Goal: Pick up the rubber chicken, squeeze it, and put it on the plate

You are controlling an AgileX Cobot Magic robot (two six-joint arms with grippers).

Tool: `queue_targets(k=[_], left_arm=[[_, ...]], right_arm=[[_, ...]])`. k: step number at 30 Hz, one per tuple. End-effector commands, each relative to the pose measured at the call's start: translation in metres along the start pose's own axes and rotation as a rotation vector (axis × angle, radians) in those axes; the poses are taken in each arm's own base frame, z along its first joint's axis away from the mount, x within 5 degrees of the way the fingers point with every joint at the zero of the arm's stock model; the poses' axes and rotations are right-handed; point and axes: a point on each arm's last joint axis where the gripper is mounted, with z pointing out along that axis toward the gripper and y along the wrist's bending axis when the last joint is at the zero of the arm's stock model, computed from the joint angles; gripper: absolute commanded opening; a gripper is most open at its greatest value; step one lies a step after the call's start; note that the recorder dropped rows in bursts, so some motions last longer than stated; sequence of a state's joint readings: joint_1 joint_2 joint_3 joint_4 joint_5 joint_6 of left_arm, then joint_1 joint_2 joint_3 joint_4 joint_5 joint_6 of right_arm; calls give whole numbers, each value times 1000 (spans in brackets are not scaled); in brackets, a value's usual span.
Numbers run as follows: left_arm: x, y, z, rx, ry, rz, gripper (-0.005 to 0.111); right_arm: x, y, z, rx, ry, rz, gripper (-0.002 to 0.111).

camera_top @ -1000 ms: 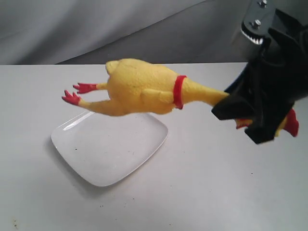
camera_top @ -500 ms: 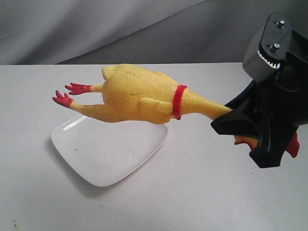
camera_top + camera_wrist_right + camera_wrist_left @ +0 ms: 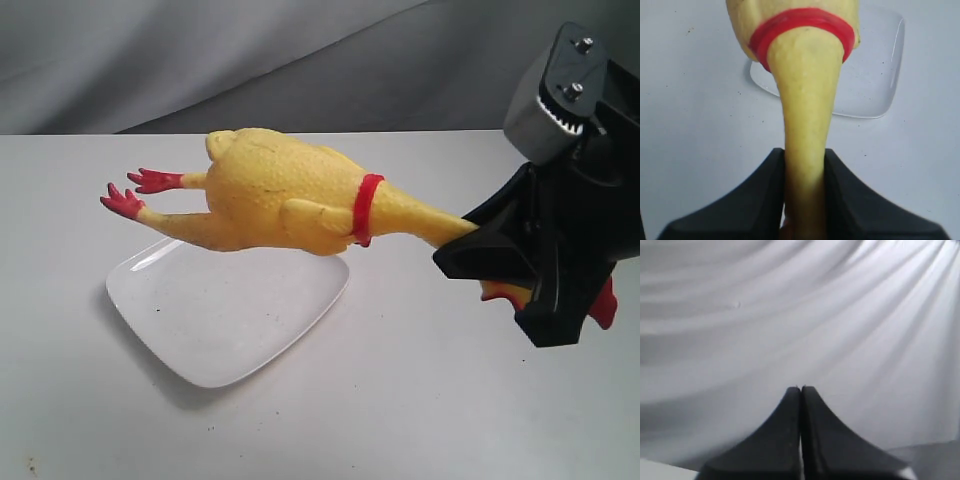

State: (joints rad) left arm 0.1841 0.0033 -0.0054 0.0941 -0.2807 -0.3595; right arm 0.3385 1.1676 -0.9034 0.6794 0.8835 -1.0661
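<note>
So the right gripper (image 3: 805,154) has its 2 black fingers (image 3: 760,190) clamped hard on the neck of the rubber chicken (image 3: 280,195). They grip a little way past the red neck band (image 3: 366,208), on the head side, and in the right wrist view the neck looks squashed pretty thin between them. The chicken is up in the air, lying roughly level and not touching anything but the fingers. Its fat yellow body hangs above the far edge of the plate (image 3: 230,320). Both red feet (image 3: 128,196) stick out beyond the plate's far left corner, pointing away from the gripper. The head end pokes out behind the gripper, well off to the right of the plate, and only a bit of red comb (image 3: 604,302) shows there. The plate itself sits flat on the white table (image 3: 420,410), glossy white with a few dark specks, and nothing is on it. The left gripper (image 3: 800,390) only shows up in its own wrist view. Its 2 fingers are pressed together with nothing between them, in front of some grey cloth (image 3: 790,315), and I can't tell where it is relative to the plate.
</note>
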Motion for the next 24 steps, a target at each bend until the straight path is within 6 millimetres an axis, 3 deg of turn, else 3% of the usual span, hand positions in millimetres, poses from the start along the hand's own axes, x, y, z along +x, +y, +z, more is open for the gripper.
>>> queue_targets(k=[1,3,5,9,12,13,15,18,20,24], left_arm=[[7,2,-1,-31,60,-492,1],[9,0,-1,-16,87,-507,1],[8,-8,-1,78,90,-358,1],[3,-39,-9,439,54,-126,1],[2,-50,-13,566,80,87,4],[2,-53,-12,590,118,182,7],[0,-60,-10,666,216,129,21],[-4,-71,-2,805,309,116,55],[-9,-73,12,806,359,97,67],[-21,-81,36,943,478,224,68]], right_arm=[[-4,2,-3,-2,-38,12,0],[-4,2,-3,-4,-40,14,0],[-4,3,-3,-9,-43,18,0],[-4,3,-3,-12,-48,23,0],[-5,3,-3,-15,-54,29,0],[-5,3,-3,-17,-57,31,0],[-5,3,-3,-18,-58,32,0],[-5,4,-3,-23,-57,33,0],[-5,5,-3,-33,-52,35,0],[-7,7,-3,-61,-75,62,0]])
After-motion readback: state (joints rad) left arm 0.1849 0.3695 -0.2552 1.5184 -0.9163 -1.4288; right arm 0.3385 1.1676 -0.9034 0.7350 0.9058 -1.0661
